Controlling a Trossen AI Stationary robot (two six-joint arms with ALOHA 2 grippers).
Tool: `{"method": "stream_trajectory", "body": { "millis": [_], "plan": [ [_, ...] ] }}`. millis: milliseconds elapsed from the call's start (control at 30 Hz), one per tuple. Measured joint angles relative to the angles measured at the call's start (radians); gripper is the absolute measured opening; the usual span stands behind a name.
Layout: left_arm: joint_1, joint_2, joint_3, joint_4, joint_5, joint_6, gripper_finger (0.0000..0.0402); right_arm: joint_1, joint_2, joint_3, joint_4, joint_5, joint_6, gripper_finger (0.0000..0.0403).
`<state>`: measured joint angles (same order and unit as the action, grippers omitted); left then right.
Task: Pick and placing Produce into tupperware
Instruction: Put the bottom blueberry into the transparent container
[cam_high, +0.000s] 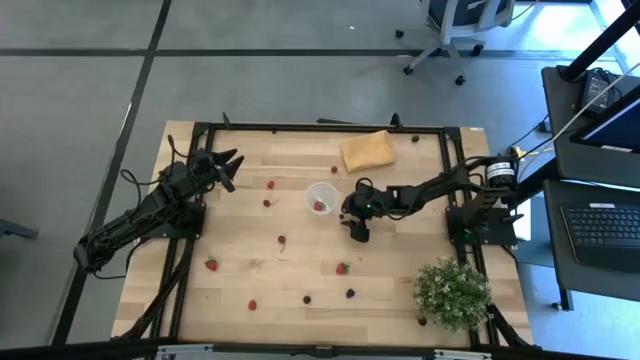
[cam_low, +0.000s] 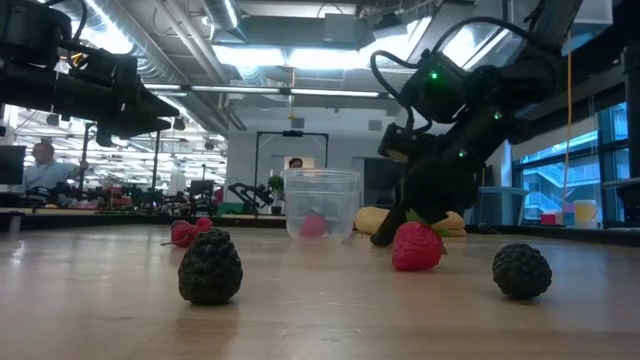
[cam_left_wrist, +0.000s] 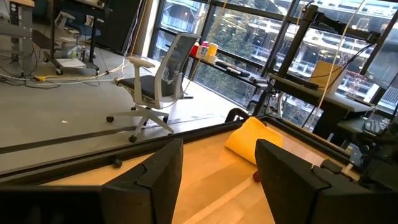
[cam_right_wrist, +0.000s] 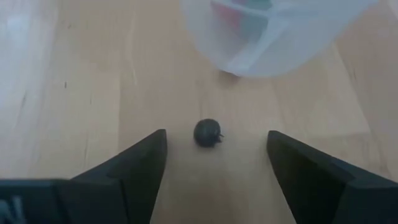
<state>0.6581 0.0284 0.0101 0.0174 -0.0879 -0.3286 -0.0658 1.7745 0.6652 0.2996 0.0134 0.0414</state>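
Note:
The tupperware (cam_high: 320, 197), a small translucent round cup, stands on its base mid-table with a red piece (cam_low: 313, 224) inside. Produce lies scattered on the wood: red pieces (cam_high: 342, 268) (cam_high: 211, 264) and dark berries (cam_high: 350, 293) (cam_low: 210, 267). My right gripper (cam_right_wrist: 216, 138) is open and slants down just right of the cup. A dark berry (cam_right_wrist: 207, 132) lies on the table between its fingers, apart from both. My left gripper (cam_high: 225, 165) is open and held level above the table's far left.
A folded orange cloth (cam_high: 365, 150) lies near the far edge, behind the cup. A bushy green plant (cam_high: 452, 292) stands at the near right corner. A black frame (cam_high: 300, 128) runs around the table. More small fruits lie near the front edge (cam_high: 252, 304) (cam_high: 307, 298).

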Motion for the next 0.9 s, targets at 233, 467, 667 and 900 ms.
{"method": "stream_trajectory", "body": {
  "millis": [233, 467, 667, 900],
  "plan": [
    [0.0, 0.0, 0.0, 0.0, 0.0, 0.0, 0.0193, -0.001, 0.005, 0.001, 0.0, 0.001, -0.002, 0.0226],
    [0.0, 0.0, 0.0, 0.0, 0.0, 0.0, 0.0193, 0.0, 0.007, 0.001, 0.001, -0.012, -0.05, 0.0168],
    [0.0, 0.0, 0.0, 0.0, 0.0, 0.0, 0.0193, 0.0, 0.008, 0.001, 0.001, -0.013, -0.053, 0.0143],
    [0.0, 0.0, 0.0, 0.0, 0.0, 0.0, 0.0193, 0.0, 0.008, 0.001, 0.0, -0.011, -0.048, 0.0123]
  ]
}}
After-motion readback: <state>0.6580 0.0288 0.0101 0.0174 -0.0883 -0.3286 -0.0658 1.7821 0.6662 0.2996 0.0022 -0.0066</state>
